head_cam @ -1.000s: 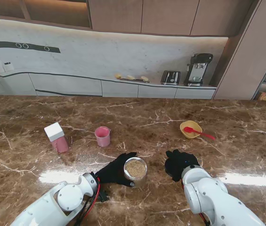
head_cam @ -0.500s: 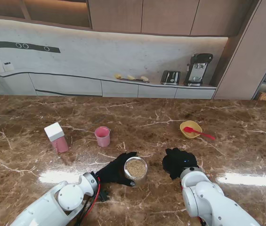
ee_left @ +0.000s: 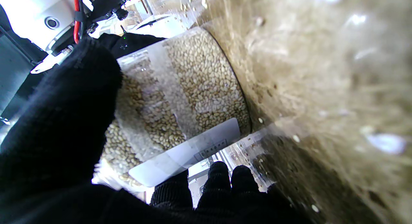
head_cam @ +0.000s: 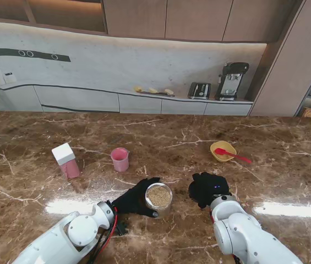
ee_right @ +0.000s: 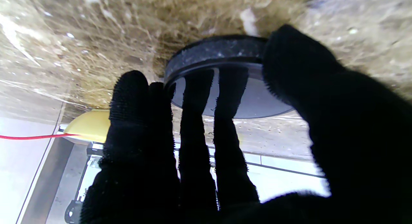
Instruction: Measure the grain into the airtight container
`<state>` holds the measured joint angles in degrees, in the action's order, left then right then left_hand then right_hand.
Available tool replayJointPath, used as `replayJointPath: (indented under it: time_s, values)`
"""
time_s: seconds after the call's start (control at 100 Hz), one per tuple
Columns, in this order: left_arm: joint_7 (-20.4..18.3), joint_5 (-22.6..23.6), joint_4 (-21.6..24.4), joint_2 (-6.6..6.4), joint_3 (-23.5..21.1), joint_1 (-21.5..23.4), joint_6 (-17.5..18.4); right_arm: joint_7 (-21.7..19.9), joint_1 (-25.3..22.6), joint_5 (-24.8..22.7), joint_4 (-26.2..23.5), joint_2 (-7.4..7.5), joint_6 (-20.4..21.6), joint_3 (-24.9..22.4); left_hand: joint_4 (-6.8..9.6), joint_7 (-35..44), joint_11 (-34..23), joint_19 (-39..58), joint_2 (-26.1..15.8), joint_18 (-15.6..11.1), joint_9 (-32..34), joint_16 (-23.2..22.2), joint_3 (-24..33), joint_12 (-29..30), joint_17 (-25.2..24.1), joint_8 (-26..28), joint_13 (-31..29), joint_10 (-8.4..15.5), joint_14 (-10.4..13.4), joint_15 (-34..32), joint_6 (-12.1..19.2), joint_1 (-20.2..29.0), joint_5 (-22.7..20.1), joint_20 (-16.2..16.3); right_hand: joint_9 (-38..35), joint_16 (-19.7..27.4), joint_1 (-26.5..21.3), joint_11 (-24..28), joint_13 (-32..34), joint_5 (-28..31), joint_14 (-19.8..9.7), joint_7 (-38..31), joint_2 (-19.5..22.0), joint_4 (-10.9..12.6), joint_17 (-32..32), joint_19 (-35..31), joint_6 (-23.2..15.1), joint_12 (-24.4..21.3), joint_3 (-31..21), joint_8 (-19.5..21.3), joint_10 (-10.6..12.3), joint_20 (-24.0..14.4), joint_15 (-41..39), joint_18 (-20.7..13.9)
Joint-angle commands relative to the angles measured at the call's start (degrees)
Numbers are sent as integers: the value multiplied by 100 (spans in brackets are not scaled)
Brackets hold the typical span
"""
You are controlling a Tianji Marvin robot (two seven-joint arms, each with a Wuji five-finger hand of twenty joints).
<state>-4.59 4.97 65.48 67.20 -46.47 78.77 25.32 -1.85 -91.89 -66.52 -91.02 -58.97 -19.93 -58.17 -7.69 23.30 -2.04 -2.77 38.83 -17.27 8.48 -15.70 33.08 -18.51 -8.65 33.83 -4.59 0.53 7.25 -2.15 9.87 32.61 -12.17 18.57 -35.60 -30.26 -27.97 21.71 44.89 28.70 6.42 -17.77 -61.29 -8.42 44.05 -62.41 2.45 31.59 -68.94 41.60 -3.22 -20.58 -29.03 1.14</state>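
Brown marble table (head_cam: 265,159), pale kitchen backdrop

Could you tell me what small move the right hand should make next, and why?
Probably carry the black lid left over the clear jar and lower it on. The right hand has its fingers around the lid, the jar's mouth is open with grain showing nearly to the rim, and the left hand is wrapped around the jar to steady it.

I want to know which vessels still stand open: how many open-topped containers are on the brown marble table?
3. A clear grain-filled jar gripped by the left hand; a pink cup farther from me, to the left; a yellow bowl to the right. None seems hidden.
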Motion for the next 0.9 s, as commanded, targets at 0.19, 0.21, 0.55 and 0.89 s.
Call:
replayJointPath:
  time_s: [0.19, 0.21, 0.55, 0.89]
  values:
    - [-75, 39, -342, -23, 81, 205, -171, -84, -272, 195, 368, -42, 383, -21, 321, 247, 42, 641, -634, 2320, -172, -87, 13, -77, 538, -9, 256, 19, -1032, 66, 209, 130, -21, 107, -1100, -101, -460, 641, 842, 746, -641, -987, 455, 27, 163, -128, -325, 134, -153, -107, 492, 293, -245, -203]
    - [-73, 40, -343, -23, 81, 205, -170, -77, -280, 202, 361, -44, 400, -32, 322, 246, 43, 642, -643, 2320, -174, -89, 12, -77, 538, -10, 256, 22, -1028, 66, 204, 126, -23, 109, -1100, -97, -398, 632, 830, 748, -624, -997, 422, 33, 145, -110, -322, 130, -193, -121, 490, 310, -219, -178]
    - [-73, 22, -346, -20, 72, 210, -166, 130, -385, 335, 335, -72, 628, -167, 350, 215, 43, 663, -722, 2337, -172, -114, -27, -87, 534, -27, 255, 26, -1027, 60, 186, 113, -26, 157, -1168, -126, -70, 558, 715, 818, -526, -1085, 479, 261, -67, -2, -434, 195, -810, -50, 589, 327, -69, 89]
    - [-70, 19, -333, -20, 53, 226, -183, -189, -397, 30, 271, -15, 384, -26, 377, 179, 57, 679, -813, 2344, -172, -128, -66, -70, 525, -40, 255, 38, -1012, 60, 177, 97, -6, 203, 44, 207, 906, -137, -312, -60, -324, -416, 113, -173, -1016, 625, -295, -61, 4, -46, 564, 174, 761, 518]
